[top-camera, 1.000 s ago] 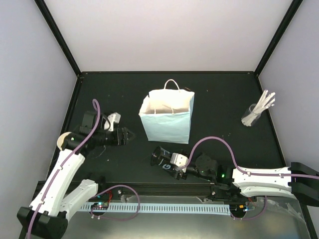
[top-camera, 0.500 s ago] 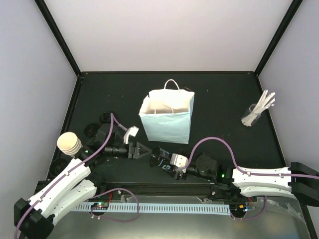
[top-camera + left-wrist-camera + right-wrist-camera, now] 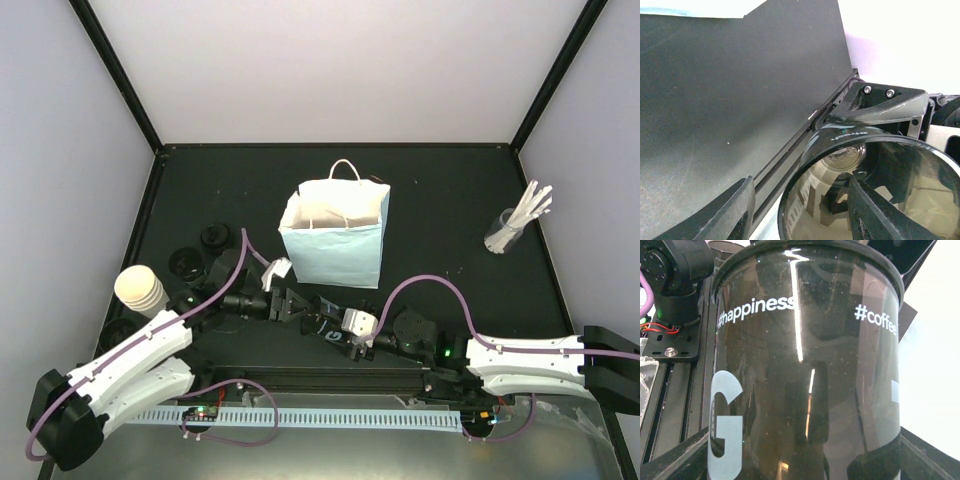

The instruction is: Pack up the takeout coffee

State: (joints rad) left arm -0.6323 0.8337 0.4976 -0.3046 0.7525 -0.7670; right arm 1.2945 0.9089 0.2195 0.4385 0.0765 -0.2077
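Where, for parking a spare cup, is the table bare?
Bare between the blue bag and the glass of sticks, and behind the bag to the far edge. Crowded near front: lids, stacked cups, the held dark cup.

You had the left gripper (image 3: 800, 186) spread across the rim of a dark glossy cup (image 3: 840, 136). One finger (image 3: 735, 212) sat outside, clear of the wall, and the other over its mouth. A black two-screw bracket (image 3: 880, 102) sat just behind, with the black table (image 3: 730, 90) to the left.

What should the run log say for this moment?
left gripper: open, astride rim of dark cup | right gripper: shut on dark cup | paper bag: upright, open
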